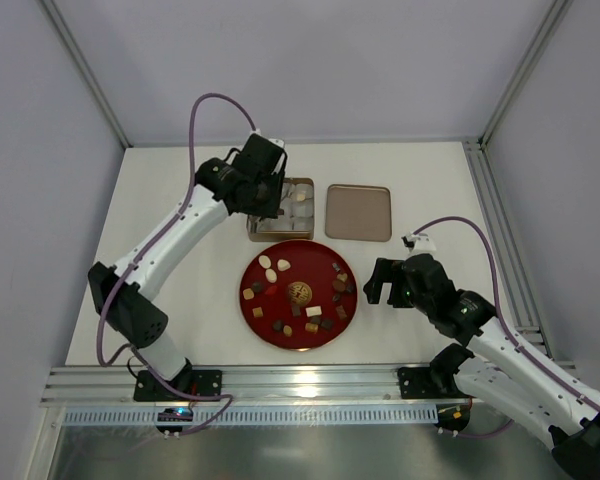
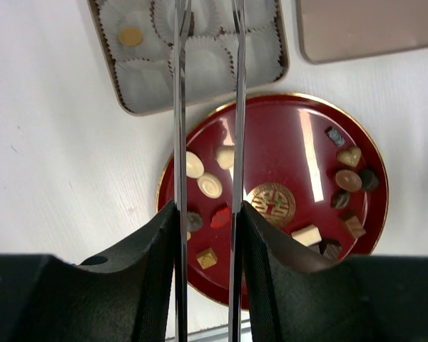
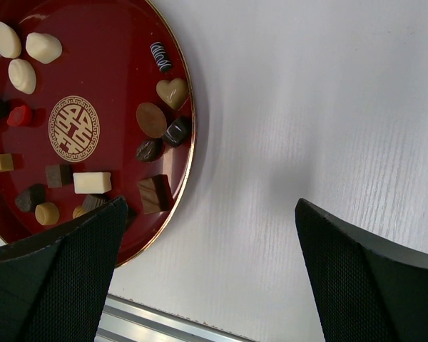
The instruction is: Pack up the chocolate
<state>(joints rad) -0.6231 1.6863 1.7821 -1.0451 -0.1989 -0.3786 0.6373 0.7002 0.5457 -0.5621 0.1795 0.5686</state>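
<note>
The chocolate, several small dark, tan and cream pieces, lies on a round red plate. The pieces also show in the left wrist view and the right wrist view. A metal box of white paper cups stands behind the plate. One tan round piece lies in a cup. My left gripper hovers over the box, its thin metal blades apart, with a small dark shape beside the left blade's tip. My right gripper is wide open and empty over the table right of the plate.
The box's tan lid lies flat to the right of the box, and shows in the left wrist view. A metal rail runs along the near table edge. Frame posts stand at the back corners.
</note>
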